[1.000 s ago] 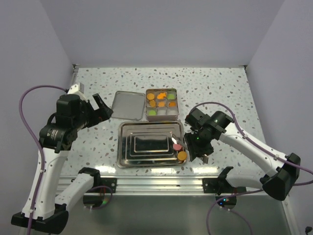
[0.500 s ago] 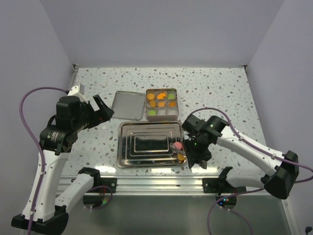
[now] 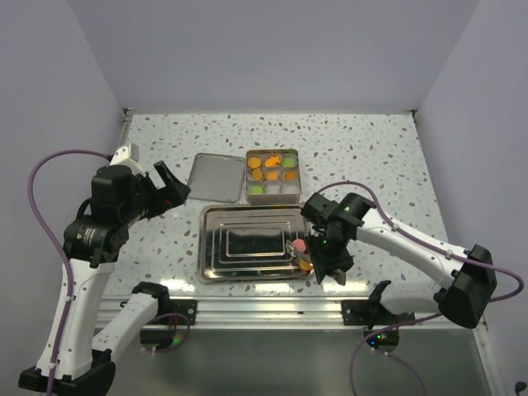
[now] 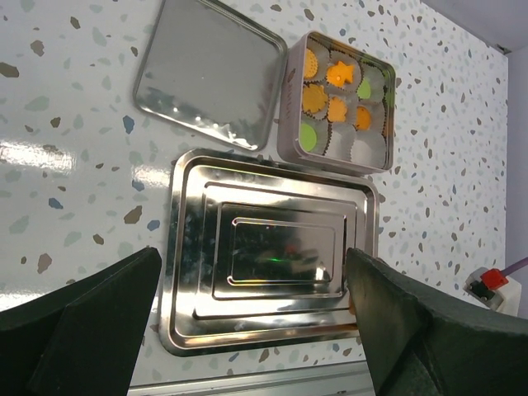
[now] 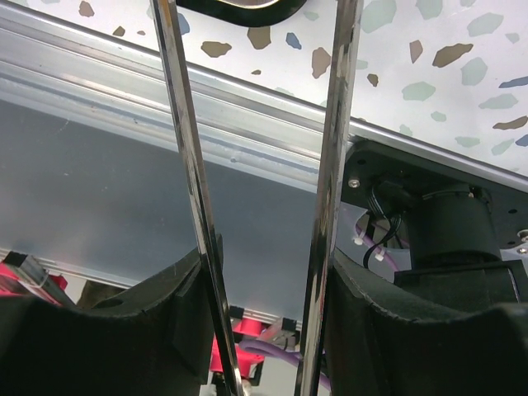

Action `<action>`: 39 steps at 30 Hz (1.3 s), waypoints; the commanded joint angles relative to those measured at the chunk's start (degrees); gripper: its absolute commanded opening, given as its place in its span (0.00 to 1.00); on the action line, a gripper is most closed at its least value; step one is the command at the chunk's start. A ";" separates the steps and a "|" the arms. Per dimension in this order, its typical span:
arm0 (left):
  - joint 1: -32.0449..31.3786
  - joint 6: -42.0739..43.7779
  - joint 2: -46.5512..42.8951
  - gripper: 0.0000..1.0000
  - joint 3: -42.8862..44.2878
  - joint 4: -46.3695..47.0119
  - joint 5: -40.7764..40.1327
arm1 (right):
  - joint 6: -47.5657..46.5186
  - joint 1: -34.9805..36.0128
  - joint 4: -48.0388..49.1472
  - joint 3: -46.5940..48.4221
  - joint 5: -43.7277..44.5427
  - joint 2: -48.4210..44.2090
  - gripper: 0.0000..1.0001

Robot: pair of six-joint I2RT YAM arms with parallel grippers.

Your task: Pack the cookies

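Note:
Several cookies, orange and green, sit in white paper cups inside a small square tin; the left wrist view shows them too. A pink cookie and an orange cookie lie at the right front corner of the steel tray. My right gripper holds metal tongs, low beside that corner; the tong tips are out of the wrist view. My left gripper is open and empty, held above the table left of the tray.
The tin's flat lid lies left of the tin and also shows in the left wrist view. An aluminium rail runs along the near table edge. Purple cables loop from both arms. Grey walls close in the sides and back.
My right gripper with the tongs has moved only a little, still at the tray's right front corner by the pink and orange cookies. The left arm has barely moved.

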 commanded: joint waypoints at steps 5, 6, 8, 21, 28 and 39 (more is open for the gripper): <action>-0.22 -0.49 -0.58 1.00 0.61 0.05 -1.19 | -0.49 0.18 1.10 -0.24 0.99 1.49 0.50; -0.22 -0.49 -0.58 1.00 0.61 -0.04 -1.28 | -0.49 0.27 1.10 -0.24 0.99 1.58 0.49; -0.22 -0.49 -0.58 1.00 0.52 0.05 -1.19 | -0.84 0.27 0.93 -0.33 0.82 1.75 0.49; -0.22 -1.01 -1.29 1.00 -0.88 0.40 -0.84 | -0.58 3.70 -1.44 0.64 3.89 4.92 0.45; -0.22 -0.93 -1.55 1.00 -0.97 0.23 -1.10 | 0.65 6.68 -1.53 1.87 4.60 6.94 0.45; -0.22 -0.14 -1.47 1.00 -0.18 -0.13 -1.45 | 1.62 7.39 -2.06 2.04 5.65 7.03 0.36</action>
